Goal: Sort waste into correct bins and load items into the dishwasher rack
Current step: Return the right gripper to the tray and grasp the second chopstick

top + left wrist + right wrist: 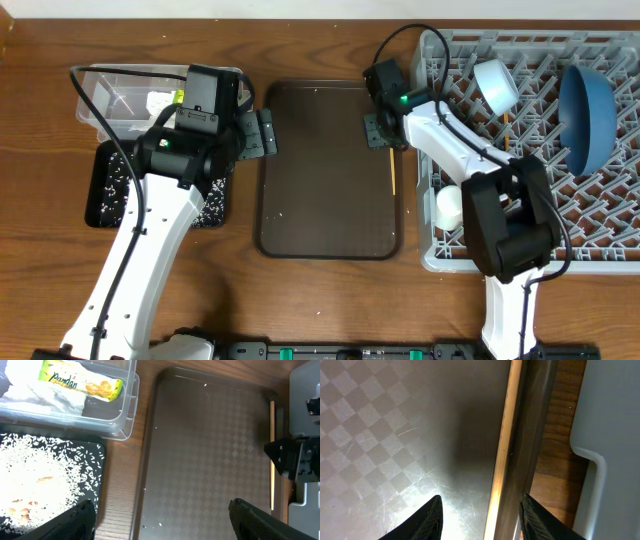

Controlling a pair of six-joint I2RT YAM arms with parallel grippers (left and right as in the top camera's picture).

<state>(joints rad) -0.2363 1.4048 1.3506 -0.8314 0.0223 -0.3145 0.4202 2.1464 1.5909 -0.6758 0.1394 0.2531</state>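
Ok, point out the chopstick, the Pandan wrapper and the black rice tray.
chopstick (pixel 504 445), right wrist view, middle of its shaft.
Pandan wrapper (pixel 80 381), left wrist view, centre of the printed face.
black rice tray (pixel 100 480), left wrist view, its right rim.

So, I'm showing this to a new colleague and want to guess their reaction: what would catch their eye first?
The big grey rack on the right stands out most, with a dark blue bowl on edge inside it. In the middle, a single chopstick lies along the right rim of the brown tray, between the fingers of the closing right gripper. On the left, a black tray strewn with rice sits beside a clear tub holding a yellow-green wrapper.
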